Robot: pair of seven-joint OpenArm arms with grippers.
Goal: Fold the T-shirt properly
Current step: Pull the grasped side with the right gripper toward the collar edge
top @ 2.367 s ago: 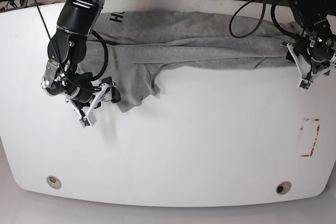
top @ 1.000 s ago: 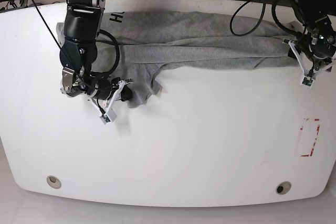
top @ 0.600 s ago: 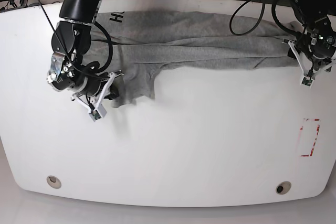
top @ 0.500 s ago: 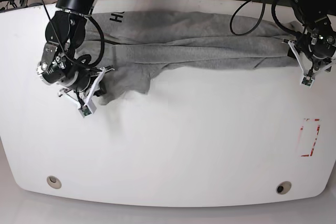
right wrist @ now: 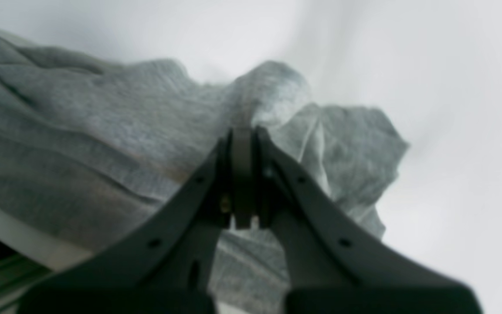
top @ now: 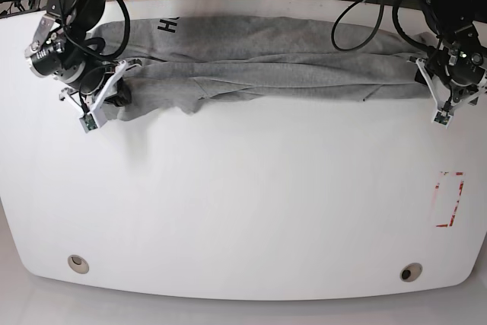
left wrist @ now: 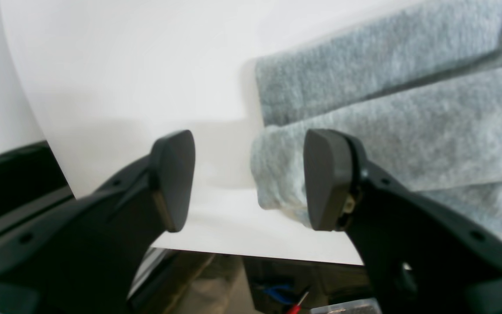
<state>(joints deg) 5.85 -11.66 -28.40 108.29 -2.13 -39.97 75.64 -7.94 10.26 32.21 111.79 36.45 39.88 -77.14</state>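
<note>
The T-shirt (top: 266, 62) lies bunched in a long band along the far edge of the bench (top: 243, 211). Its lettering is mostly folded under; only the first characters show. The right gripper (right wrist: 243, 174), fingers fully closed, pinches a raised fold near the bench's far left corner. The left gripper (left wrist: 249, 179), fingers apart and holding nothing, hovers at the shirt's end near the right edge.

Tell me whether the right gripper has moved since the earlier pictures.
Yes. The right gripper, shut on the T-shirt, has moved up the base view and outward, toward the table's left edge, dragging the cloth along.
</note>
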